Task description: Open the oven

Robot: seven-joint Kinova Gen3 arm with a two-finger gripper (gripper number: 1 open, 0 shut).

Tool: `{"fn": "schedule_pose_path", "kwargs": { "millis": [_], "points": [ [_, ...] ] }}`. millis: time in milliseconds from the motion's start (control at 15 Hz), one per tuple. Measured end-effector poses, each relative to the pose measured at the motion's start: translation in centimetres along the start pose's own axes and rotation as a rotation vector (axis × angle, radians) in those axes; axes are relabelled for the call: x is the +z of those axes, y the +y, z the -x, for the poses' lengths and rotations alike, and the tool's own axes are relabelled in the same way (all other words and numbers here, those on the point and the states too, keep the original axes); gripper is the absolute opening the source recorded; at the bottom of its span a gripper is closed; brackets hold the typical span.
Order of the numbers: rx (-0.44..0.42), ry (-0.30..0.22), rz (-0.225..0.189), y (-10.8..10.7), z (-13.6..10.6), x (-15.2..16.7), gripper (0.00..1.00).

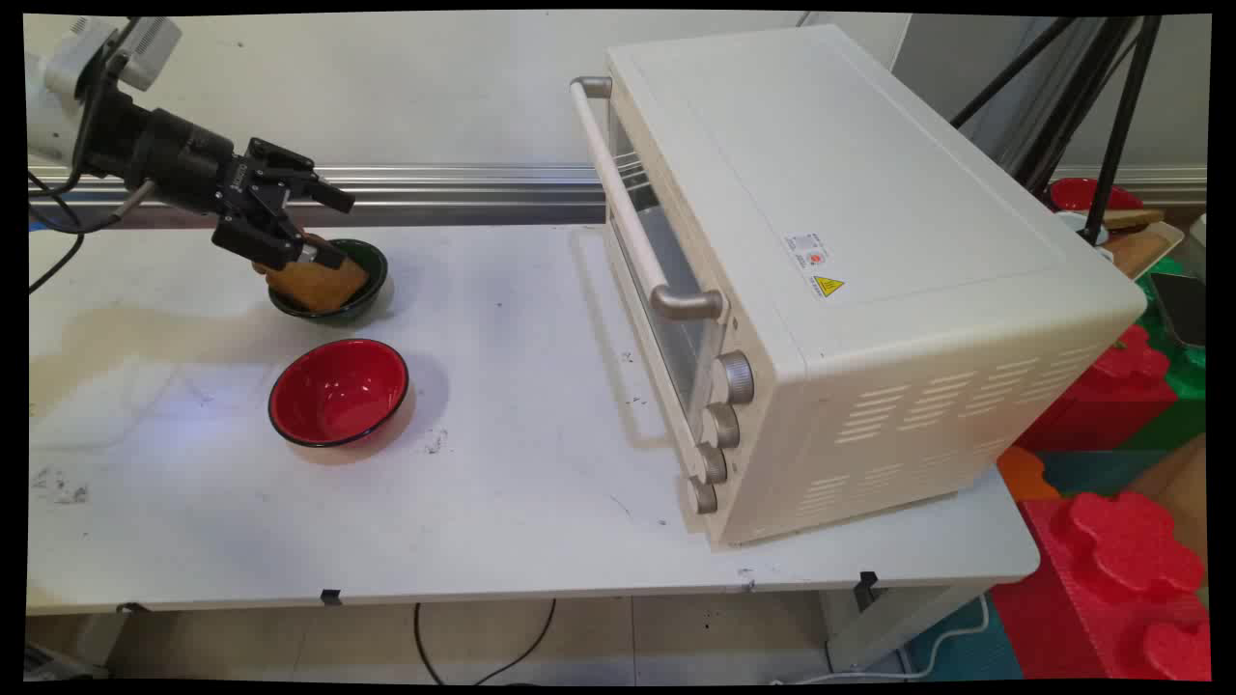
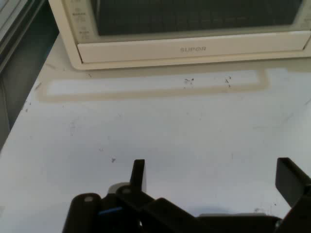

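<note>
My gripper (image 1: 338, 232) hangs open at the table's far left, pointing right toward the oven. Just under its lower finger a brown slice of toast (image 1: 321, 285) lies tilted in a dark green bowl (image 1: 377, 265); whether that finger touches the toast I cannot tell. In the hand view the gripper (image 2: 214, 170) has its two fingers wide apart with only bare white table (image 2: 170, 126) between them. The toast and the green bowl are hidden in that view. A red bowl (image 1: 340, 391) stands empty a little nearer than the green one.
A large cream toaster oven (image 1: 821, 241) with its door shut fills the table's right half; its front (image 2: 194, 43) faces the gripper. Red and green foam blocks (image 1: 1130, 560) and black tripod legs (image 1: 1110, 106) stand beyond the right edge.
</note>
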Motion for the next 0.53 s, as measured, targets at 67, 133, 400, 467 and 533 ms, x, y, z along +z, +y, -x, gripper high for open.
{"fn": "schedule_pose_path", "kwargs": {
  "millis": [67, 133, 400, 467, 533],
  "points": [
    [-0.002, 0.003, 0.000, -0.02, -0.06, -0.03, 1.00],
    [-0.004, 0.005, 0.001, -0.03, -0.13, -0.06, 1.00],
    [-0.011, 0.018, 0.005, 0.01, -0.44, -0.18, 1.00],
    [-0.015, 0.028, 0.007, 0.04, -0.66, -0.21, 1.00],
    [-0.018, 0.037, 0.008, 0.07, -0.83, -0.26, 1.00]
  ]
}}
